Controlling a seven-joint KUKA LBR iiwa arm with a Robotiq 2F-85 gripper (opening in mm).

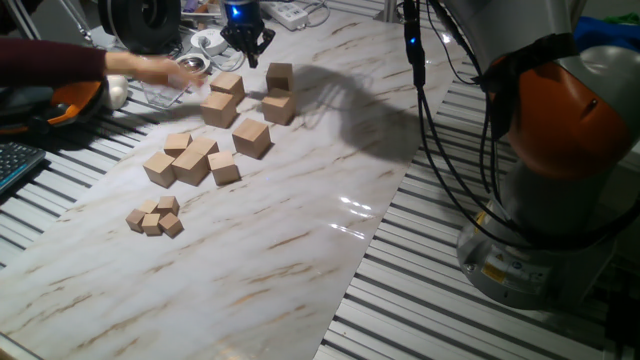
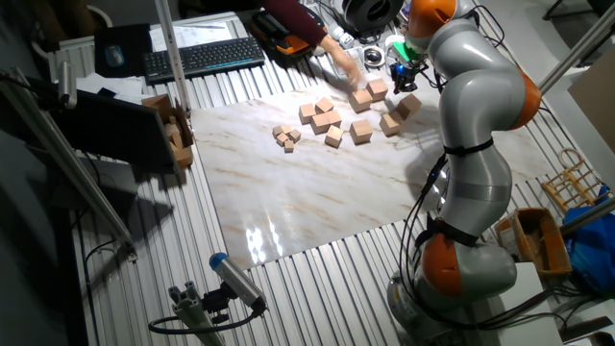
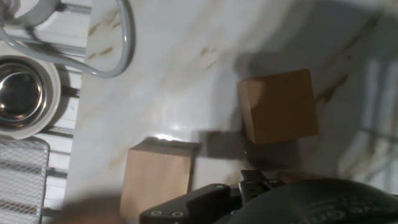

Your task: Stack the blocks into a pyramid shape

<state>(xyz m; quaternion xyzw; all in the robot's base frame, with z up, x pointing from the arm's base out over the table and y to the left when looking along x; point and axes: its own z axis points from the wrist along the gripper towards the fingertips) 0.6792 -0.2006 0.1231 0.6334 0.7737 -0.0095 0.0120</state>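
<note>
No brand, label or writing is legible in any view.

Surface: a glossy marble-pattern board (image 1: 290,250) with tan veins lies on a ribbed metal table (image 1: 420,290). Ceiling light reflects off the board near its edge by the arm base.

Surroundings: a keyboard (image 2: 204,56), a metal bowl (image 3: 22,93) and a wire basket (image 3: 22,171) lie beyond the board. A person's hand (image 1: 150,68), blurred, reaches in at the far end.

Blocks (image 1: 251,137): five large plain cubes lie loose at the far end of the board, none stacked. Medium cubes (image 1: 190,160) are clustered nearer; tiny cubes (image 1: 155,217) nearer still.

Gripper (image 1: 247,45): it hangs above the far blocks, holding nothing. The fingers are shut. The hand view shows two blocks below it.
</note>
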